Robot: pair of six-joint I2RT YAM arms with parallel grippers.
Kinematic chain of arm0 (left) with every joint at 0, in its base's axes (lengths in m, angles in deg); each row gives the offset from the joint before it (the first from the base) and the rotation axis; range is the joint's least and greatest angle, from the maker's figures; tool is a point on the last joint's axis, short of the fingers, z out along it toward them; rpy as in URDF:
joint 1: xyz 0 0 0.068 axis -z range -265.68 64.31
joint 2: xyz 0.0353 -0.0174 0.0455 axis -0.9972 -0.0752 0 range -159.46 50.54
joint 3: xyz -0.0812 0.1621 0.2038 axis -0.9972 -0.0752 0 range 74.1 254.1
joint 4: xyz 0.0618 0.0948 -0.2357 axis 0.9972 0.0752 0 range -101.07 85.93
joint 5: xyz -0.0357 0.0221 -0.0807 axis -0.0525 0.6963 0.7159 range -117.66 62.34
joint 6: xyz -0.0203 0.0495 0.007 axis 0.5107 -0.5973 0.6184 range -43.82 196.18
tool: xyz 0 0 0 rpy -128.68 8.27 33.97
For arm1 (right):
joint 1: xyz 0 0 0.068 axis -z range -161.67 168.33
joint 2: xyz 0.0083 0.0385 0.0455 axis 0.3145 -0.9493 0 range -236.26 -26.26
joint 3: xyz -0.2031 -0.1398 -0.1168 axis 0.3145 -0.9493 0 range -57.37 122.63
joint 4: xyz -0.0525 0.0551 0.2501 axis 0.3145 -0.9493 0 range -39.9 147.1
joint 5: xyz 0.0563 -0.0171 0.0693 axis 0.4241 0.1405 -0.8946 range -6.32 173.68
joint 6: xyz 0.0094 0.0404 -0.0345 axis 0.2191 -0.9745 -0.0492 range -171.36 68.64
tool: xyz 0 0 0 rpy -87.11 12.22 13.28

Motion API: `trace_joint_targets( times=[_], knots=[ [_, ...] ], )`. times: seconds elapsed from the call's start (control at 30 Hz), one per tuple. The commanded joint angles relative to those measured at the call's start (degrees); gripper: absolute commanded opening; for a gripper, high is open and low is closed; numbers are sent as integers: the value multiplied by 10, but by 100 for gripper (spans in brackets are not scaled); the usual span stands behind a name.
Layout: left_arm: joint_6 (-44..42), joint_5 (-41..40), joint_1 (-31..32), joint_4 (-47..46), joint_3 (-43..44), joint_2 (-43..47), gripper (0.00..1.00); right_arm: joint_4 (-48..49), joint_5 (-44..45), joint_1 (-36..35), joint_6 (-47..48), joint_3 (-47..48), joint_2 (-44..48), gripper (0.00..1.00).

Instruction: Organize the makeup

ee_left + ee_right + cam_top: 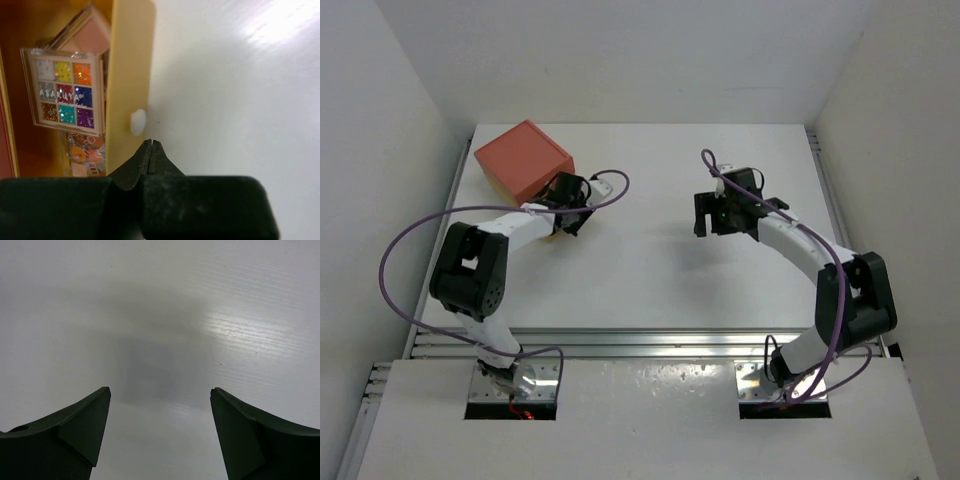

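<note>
Three eyeshadow palettes (65, 92) lay stacked inside the orange box (523, 157), seemingly tidied; left fingers (151, 147), shut and empty, sat beside its yellow flap (131, 75); right fingers (728, 225) gaped empty over worktop (650, 280).

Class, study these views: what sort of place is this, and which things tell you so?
Probably a robotics lab test cell: a left arm and right arm bolted at the edge of a white table, with plain white walls enclosing it.

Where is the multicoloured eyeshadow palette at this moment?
The multicoloured palette lies inside the orange-and-yellow box, upper left in the left wrist view, overlapping a pink palette, just left of the box's yellow flap and beyond the shut left gripper.
</note>
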Motion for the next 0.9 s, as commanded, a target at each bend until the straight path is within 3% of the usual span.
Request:
trace_joint_targets(
  times=[0.0,0.17,0.3,0.33,0.37,0.43,0.6,0.77,0.87],
  knots=[
    [-17,70,16,24,16,75,2,-2,3,-11,29,37,-11,82],
    [16,95,16,29,47,127,7,93,-44,-38,-18,51,-48,77],
    [110,79,-51,78,148,89,7,292,-95,-61,-132,46,-122,18],
    [124,78,-65,132,218,68,7,374,-110,-68,-148,66,-151,4],
    [145,73,-78,159,256,26,7,397,-128,-71,-162,78,-170,1],
    [151,68,-107,194,323,-1,7,451,-146,-76,-232,116,-241,0],
    [122,0,-134,185,343,-25,10,631,-145,-97,-373,223,-384,0],
    [152,10,-178,171,378,-89,10,599,-130,-140,-350,327,-469,0],
    [170,17,-183,145,373,-101,10,577,-125,-159,-334,336,-478,0]
  ],
)
